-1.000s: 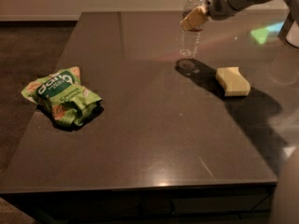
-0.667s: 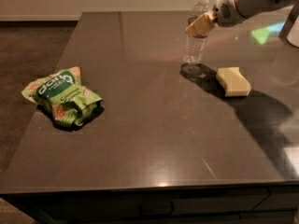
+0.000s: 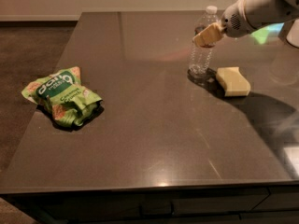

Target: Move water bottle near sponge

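Note:
The clear ribbed water bottle (image 3: 202,55) with a white cap stands upright at the far right of the dark table (image 3: 149,139). Its base is at or just above the surface. My gripper (image 3: 207,35), with yellowish fingers, reaches in from the upper right and is shut on the bottle's upper part. The pale yellow sponge (image 3: 232,81) lies flat on the table just right of the bottle's base, a small gap apart.
A crumpled green chip bag (image 3: 63,97) lies near the table's left edge. A white object (image 3: 294,31) sits at the far right edge of the view. Brown carpet lies beyond the table's left side.
My gripper and the water bottle have moved right and nearer, closing on the sponge. The sponge and chip bag have not moved.

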`<control>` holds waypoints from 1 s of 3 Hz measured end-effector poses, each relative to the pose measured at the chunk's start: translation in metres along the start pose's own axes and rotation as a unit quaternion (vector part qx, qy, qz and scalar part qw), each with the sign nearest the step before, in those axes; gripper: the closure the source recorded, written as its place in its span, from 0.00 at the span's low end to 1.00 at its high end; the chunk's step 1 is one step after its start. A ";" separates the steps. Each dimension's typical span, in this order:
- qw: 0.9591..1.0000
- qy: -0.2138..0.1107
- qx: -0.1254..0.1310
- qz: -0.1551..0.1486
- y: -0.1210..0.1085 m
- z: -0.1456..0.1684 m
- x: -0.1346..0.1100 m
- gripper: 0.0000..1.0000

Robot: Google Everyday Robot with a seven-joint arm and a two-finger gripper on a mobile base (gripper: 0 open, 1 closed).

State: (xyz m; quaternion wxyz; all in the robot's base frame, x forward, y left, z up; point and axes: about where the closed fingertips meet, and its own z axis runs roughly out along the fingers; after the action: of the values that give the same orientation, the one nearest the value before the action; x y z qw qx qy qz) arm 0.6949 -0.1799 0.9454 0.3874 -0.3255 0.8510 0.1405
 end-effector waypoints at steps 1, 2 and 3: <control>1.000 0.000 0.004 -0.007 0.002 -0.003 0.008 0.83; 1.000 0.003 0.006 -0.009 0.003 -0.002 0.015 0.60; 1.000 0.005 0.005 -0.012 0.004 -0.001 0.021 0.36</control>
State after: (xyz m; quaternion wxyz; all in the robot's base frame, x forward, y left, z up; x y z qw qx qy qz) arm 0.6813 -0.1870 0.9306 0.3862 -0.3347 0.8497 0.1300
